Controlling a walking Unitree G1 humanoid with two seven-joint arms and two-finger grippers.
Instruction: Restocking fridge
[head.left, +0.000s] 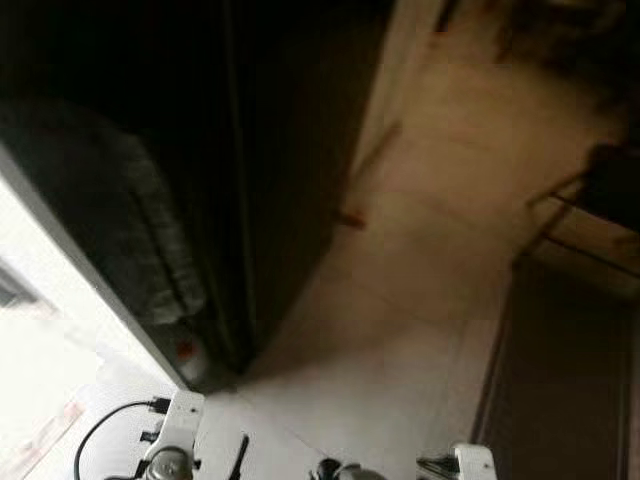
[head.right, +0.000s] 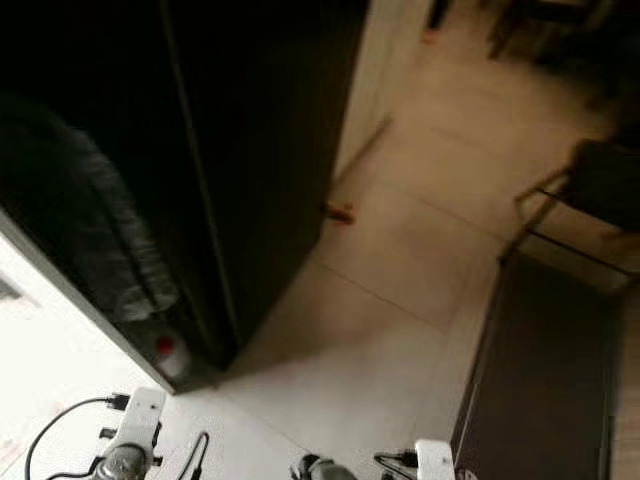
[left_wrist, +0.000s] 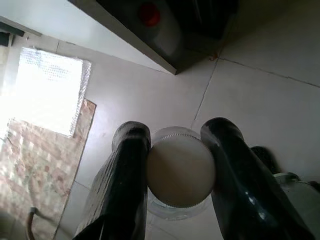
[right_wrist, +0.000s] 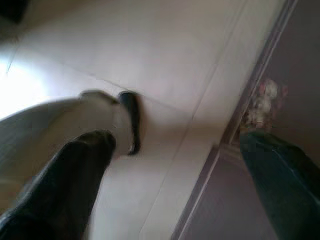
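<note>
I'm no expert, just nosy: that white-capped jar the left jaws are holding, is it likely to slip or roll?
The jar is round, pinched by its white lid between smooth black fingers, so it could perhaps twist or slip. The lid's ridged edge probably helps grip. The clear body looks rigid; set on its side on the tiled floor, it would likely roll.

white-capped jar (left_wrist: 180, 172): 1 | red-capped container (left_wrist: 150, 15): 1 | dark fridge (head.right: 260, 150): 1 | chair (head.right: 590, 190): 1 | black fingers (left_wrist: 125, 185): 4
</note>
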